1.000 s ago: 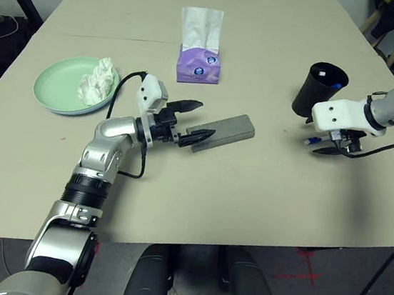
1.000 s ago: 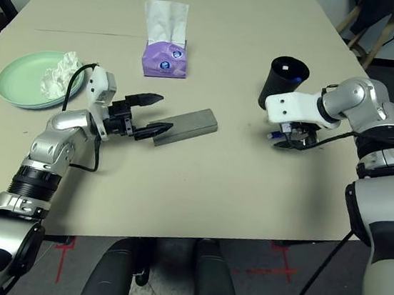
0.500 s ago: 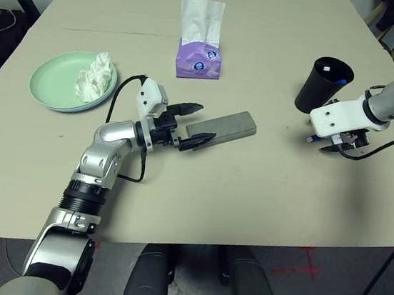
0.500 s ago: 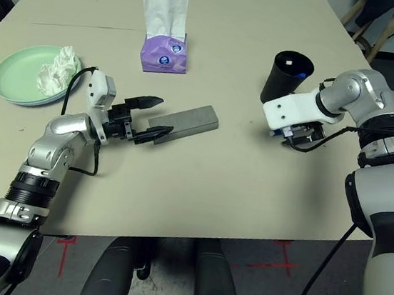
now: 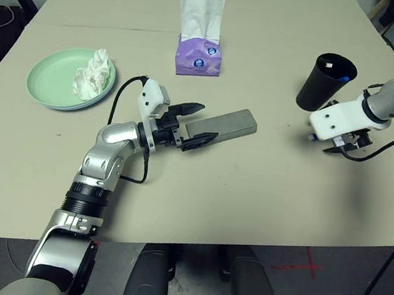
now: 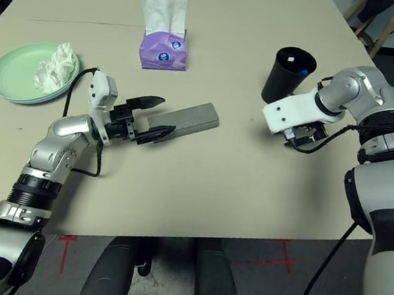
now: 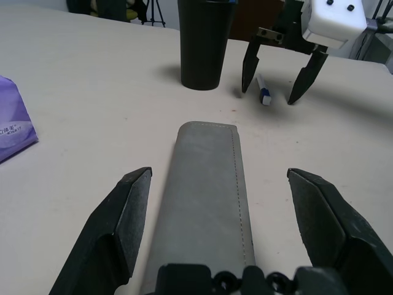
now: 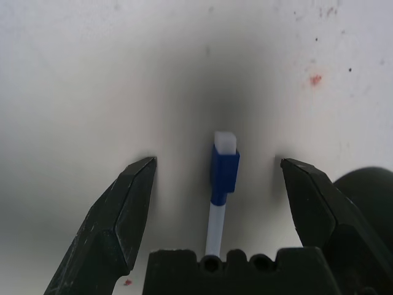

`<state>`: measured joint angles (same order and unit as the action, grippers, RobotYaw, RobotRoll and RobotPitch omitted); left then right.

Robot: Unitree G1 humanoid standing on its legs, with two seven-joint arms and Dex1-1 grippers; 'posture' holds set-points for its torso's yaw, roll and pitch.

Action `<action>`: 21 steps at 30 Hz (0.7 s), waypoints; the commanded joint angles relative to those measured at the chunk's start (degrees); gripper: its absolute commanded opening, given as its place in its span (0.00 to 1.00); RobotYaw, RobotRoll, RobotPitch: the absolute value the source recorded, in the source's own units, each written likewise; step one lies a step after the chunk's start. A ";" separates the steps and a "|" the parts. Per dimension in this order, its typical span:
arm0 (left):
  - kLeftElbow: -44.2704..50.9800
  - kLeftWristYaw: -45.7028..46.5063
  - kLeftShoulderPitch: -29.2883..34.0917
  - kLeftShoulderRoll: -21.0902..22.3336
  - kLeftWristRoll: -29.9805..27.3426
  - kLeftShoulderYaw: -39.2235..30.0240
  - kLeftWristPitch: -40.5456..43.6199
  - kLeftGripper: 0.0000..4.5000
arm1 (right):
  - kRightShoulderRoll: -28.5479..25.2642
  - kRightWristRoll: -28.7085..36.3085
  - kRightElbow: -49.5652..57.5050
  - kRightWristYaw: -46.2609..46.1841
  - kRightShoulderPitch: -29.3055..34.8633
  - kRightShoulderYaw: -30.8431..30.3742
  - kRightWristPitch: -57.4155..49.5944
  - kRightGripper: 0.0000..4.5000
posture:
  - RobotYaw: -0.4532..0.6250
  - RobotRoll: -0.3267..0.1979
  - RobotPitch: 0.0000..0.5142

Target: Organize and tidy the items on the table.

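While the grey glasses case (image 5: pixel 221 125) lies flat on the beige table (image 5: pixel 249 190) near its middle, I have my left gripper (image 5: pixel 195 124) level with its 2 black fingers spread, 1 to each side of the case's near end. In the left wrist view the case (image 7: pixel 206 203) runs straight out between those fingers (image 7: pixel 110 236) with a clear gap on both sides, so I am not touching it.

Off to my right, 1 white pen with a blue tip (image 8: pixel 222 178) lies on the table just beside the black cup (image 5: pixel 324 82). My right gripper (image 7: pixel 274 75) points steeply down over it with its fingers spread wide, and the right wrist view shows the pen centred between them, apart from both. The left wrist view shows the fingertips standing close to the tabletop on either side of the pen (image 7: pixel 263 92). The cup stands upright, and something blue and white shows at its rim, which I cannot make out well.

Further out, at my far left, the pale green plate (image 5: pixel 46 86) carries the crumpled white tissue (image 5: pixel 94 77). A purple tissue pack (image 5: pixel 199 56) stands upright beyond the case, with a white sheet sticking up from its top.
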<state>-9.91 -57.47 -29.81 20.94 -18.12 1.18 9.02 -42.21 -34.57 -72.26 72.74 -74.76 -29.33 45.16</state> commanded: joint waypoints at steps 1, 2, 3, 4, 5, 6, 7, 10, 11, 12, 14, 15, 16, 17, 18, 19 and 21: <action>1.24 0.20 1.22 0.04 -0.62 0.63 0.53 1.00 | 0.06 -0.81 -0.75 -0.80 -0.15 -0.89 0.93 0.99 | 0.54 0.62 0.50; 1.25 0.24 1.24 0.07 -0.62 0.60 0.53 1.00 | 0.15 -0.97 -0.79 -0.95 -0.15 -0.95 1.05 0.99 | 0.54 0.62 0.49; 1.20 0.28 1.20 0.08 -0.60 0.61 0.52 1.00 | 0.18 -1.09 -0.84 -1.06 -0.17 -0.98 1.09 0.99 | 0.54 0.62 0.49; 1.23 0.32 1.19 0.13 -0.60 0.59 0.49 1.00 | 0.25 -0.90 -0.92 -0.77 -0.13 -0.83 1.14 0.98 | 0.54 0.62 0.49; 1.15 0.36 1.12 0.14 -0.58 0.57 0.44 1.00 | 0.26 -0.83 -1.01 -0.32 -0.15 -0.83 1.16 0.95 | 0.54 0.62 0.49; 1.13 0.41 1.09 0.16 -0.57 0.54 0.41 1.00 | 0.21 -0.79 -1.12 0.37 -0.18 -0.84 0.76 0.90 | 0.54 0.62 0.49; 1.12 0.43 1.08 0.17 -0.57 0.52 0.39 1.00 | 0.13 -0.84 -1.18 0.87 -0.23 -0.92 0.44 0.84 | 0.54 0.62 0.49; 1.04 0.41 1.04 0.23 -0.56 0.46 0.31 1.00 | -0.14 -0.64 -1.28 3.25 -0.42 -0.90 -0.62 0.59 | 0.54 0.62 0.48; 0.78 0.37 0.92 0.23 -0.53 0.44 0.20 1.00 | -0.16 -0.54 -1.28 3.82 -0.50 -0.82 -1.00 0.51 | 0.54 0.62 0.47; 0.56 0.33 0.80 0.22 -0.49 0.44 0.09 1.00 | -0.14 -0.44 -1.25 4.10 -0.55 -0.71 -1.27 0.42 | 0.54 0.62 0.47; 0.30 0.27 0.51 0.17 -0.43 0.50 -0.01 1.00 | -0.19 -0.14 -1.05 4.39 -0.71 -0.37 -1.60 0.25 | 0.53 0.62 0.45; 0.13 0.22 0.32 0.14 -0.39 0.54 -0.07 1.00 | -0.24 0.05 -0.96 4.59 -0.82 -0.20 -1.71 0.17 | 0.53 0.62 0.45; -0.11 0.14 0.09 0.10 -0.35 0.58 -0.18 1.00 | -0.28 0.27 -0.87 4.81 -0.93 -0.04 -1.80 0.08 | 0.53 0.62 0.44; -0.65 0.02 -0.29 0.05 -0.27 0.60 -0.39 1.00 | -0.25 0.44 -0.82 4.95 -1.04 0.10 -1.97 0.07 | 0.52 0.62 0.42; -1.10 -0.16 -0.77 0.02 -0.21 0.64 -0.66 1.00 | -0.37 0.84 -0.67 5.47 -1.27 0.39 -2.03 0.07 | 0.52 0.62 0.41; -1.74 -0.36 -1.44 -0.02 -0.15 0.64 -0.99 1.00 | -0.50 1.32 -0.50 5.99 -1.61 0.76 -2.17 0.07 | 0.51 0.62 0.40; -3.18 -0.70 -2.64 -0.08 -0.03 0.62 -1.54 1.00 | -0.66 1.76 -0.27 6.40 -2.12 1.14 -2.32 0.07 | 0.51 0.62 0.38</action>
<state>-11.80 -57.41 -32.06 20.97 -18.12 1.16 8.31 -42.02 -33.83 -72.80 78.31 -76.03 -28.92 43.08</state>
